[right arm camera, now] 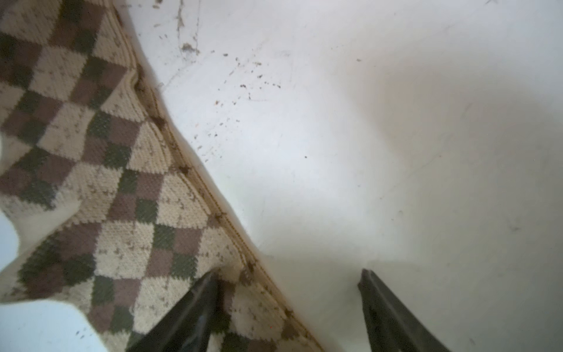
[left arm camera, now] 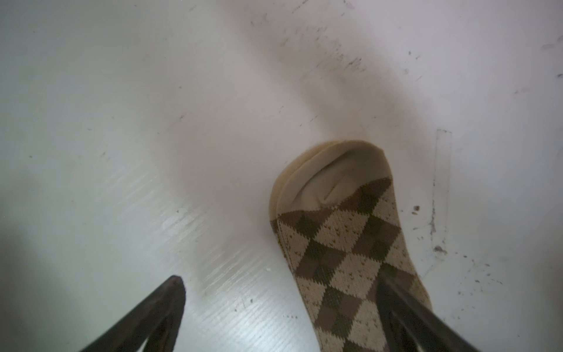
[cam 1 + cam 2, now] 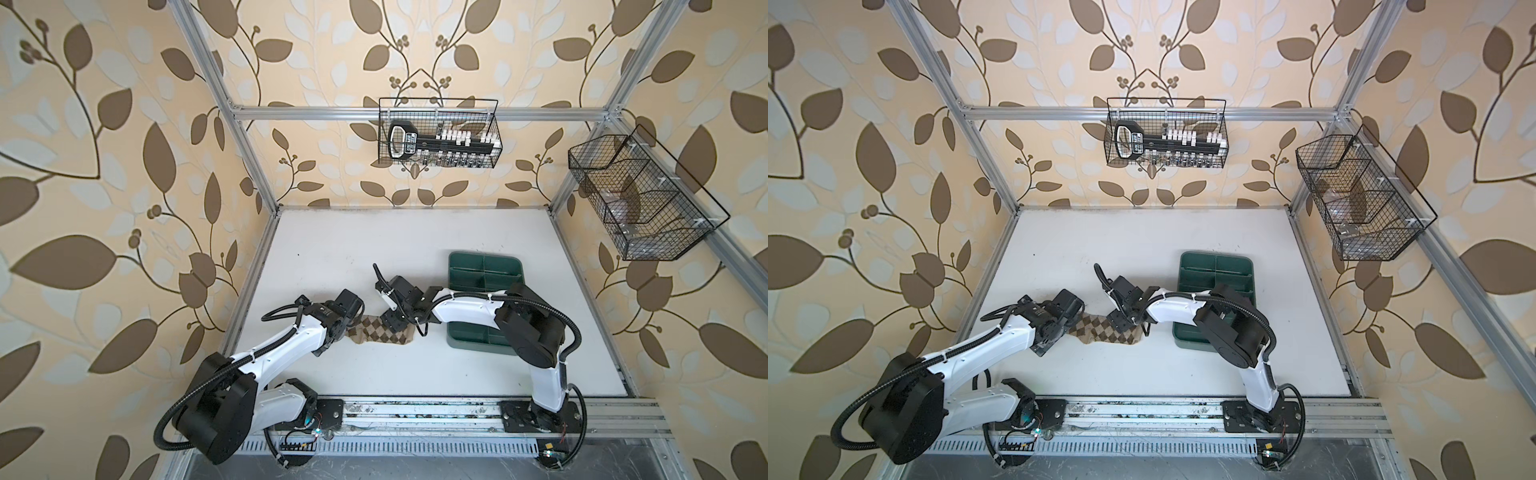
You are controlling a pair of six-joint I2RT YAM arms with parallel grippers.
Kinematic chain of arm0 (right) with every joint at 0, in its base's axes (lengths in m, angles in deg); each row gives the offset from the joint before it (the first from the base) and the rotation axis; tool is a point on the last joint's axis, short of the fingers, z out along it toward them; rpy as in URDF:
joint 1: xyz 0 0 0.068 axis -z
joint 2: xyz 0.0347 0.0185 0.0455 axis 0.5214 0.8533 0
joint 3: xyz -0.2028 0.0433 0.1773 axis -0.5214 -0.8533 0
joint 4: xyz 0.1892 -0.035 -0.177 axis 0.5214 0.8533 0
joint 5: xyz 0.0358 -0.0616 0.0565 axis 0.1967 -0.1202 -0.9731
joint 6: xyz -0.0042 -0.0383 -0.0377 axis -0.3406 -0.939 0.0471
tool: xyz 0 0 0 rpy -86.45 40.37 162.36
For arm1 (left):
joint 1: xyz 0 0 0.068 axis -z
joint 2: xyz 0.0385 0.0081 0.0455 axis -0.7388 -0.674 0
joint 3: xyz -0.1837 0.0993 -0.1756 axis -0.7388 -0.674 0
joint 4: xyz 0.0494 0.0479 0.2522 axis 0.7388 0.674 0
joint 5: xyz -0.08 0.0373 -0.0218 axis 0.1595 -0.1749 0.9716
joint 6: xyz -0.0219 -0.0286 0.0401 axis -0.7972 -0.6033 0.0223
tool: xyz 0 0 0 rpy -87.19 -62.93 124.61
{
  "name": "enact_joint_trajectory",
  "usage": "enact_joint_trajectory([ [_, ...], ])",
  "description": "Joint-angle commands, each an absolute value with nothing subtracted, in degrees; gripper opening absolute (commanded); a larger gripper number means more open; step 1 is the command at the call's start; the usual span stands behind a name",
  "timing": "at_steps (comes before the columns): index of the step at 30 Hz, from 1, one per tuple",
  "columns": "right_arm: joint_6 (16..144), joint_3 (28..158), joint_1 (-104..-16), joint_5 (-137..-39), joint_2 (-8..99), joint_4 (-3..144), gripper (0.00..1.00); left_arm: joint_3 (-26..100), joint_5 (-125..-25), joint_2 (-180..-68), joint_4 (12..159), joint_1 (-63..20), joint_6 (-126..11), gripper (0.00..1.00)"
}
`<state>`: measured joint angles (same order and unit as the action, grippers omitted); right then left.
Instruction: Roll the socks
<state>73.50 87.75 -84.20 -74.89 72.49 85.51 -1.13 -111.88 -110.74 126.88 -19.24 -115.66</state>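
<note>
Left end effector [image 2: 281,277]: fingers spread to full width, holding nothing. One finger stands over the tan argyle sock [image 3: 378,332], the other over bare counter [image 3: 374,249]; contact not confirmed.

The argyle sock lies flat on the counter just left of the green divided tray [image 3: 469,266], its plain tan toe [image 2: 329,179] at the end farther from the tray. No purple sock appears in any view.

Right end effector [image 1: 289,274]: fingers spread and empty, straddling the sock's edge at the end nearer the tray.

Assessment: the knit is light, soft and limp, and likely to slide and bunch on the smooth counter. Pinch both layers at the toe and pin the tray-side end.
</note>
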Motion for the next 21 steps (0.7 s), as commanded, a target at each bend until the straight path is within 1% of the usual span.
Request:
enact_joint_trajectory([
  [1, 78.61, 83.20, -84.51, -77.63, 75.36, 90.93, 0.74, 1.36, -111.79, -113.40, 123.18, -20.12, -115.53, 0.99],
  [12, 79.49, 82.45, -84.38, -77.30, 74.60, 90.56, 0.74, 2.33, -106.54, -125.38, 111.76, -20.10, -115.79, 0.99],
  [18, 82.04, 78.15, -83.18, -80.82, 71.11, 87.79, 0.74, 2.83, -103.79, -129.91, 104.90, -20.12, -114.52, 0.99],
  [21, 83.38, 76.51, -82.51, -81.24, 69.96, 87.09, 0.75, 5.89, -102.13, -133.31, 103.72, -20.06, -113.30, 0.98],
])
